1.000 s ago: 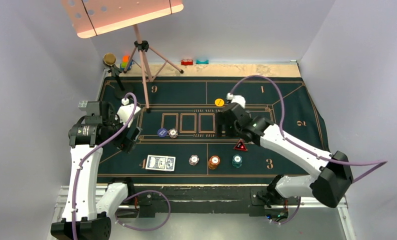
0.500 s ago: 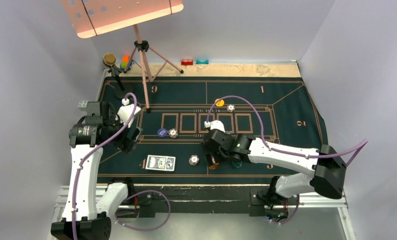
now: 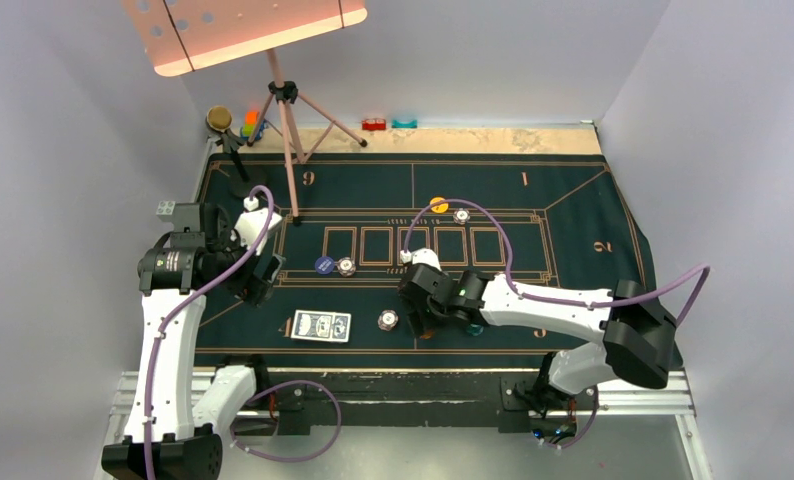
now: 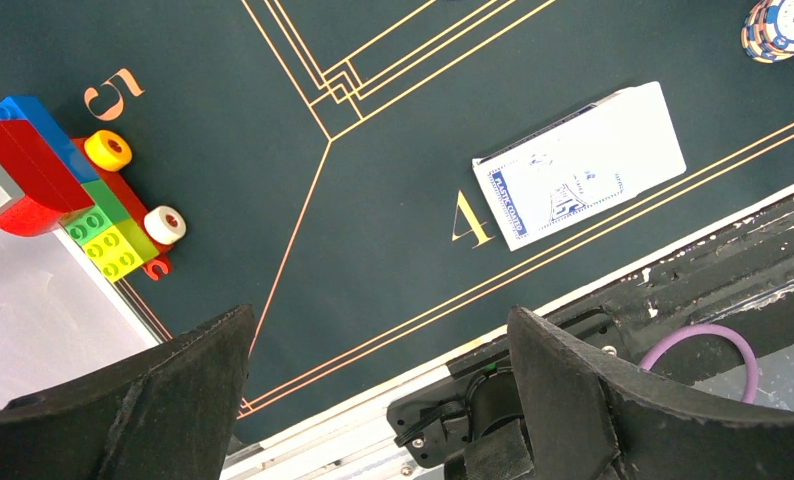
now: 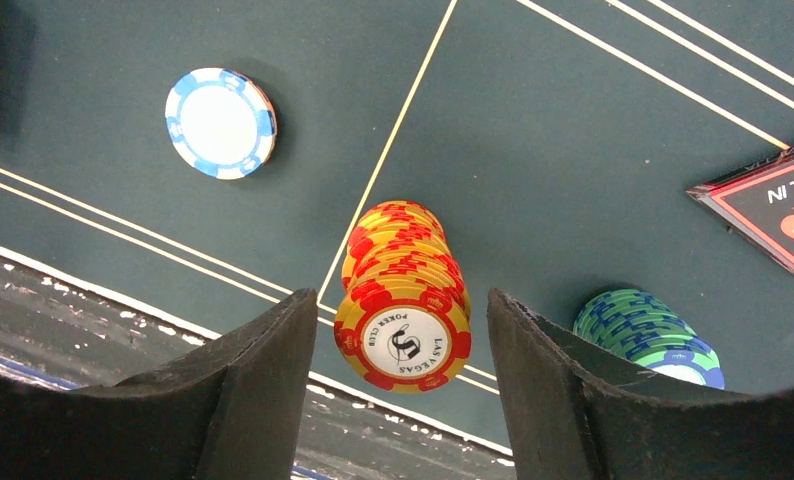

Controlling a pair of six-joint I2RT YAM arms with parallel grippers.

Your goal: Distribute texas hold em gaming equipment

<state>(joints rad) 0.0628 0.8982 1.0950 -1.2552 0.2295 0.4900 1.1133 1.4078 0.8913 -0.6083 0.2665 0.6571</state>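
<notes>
The right gripper (image 5: 401, 297) is set astride the red-and-yellow chip stack (image 5: 405, 345), jaws parted, no contact seen; the left gripper (image 4: 380, 312) is held wide open, nothing grasped.

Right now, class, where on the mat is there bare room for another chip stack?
Bare: the far right corner of the mat between the printed 1 and 2, and the outlined boxes beyond the blue disc. Crowded: the near row, where white stack, orange stack, teal stack and red marker sit close.

Glossy plastic chips (image 5: 403, 345), matt cloth mat (image 5: 593, 130)
</notes>
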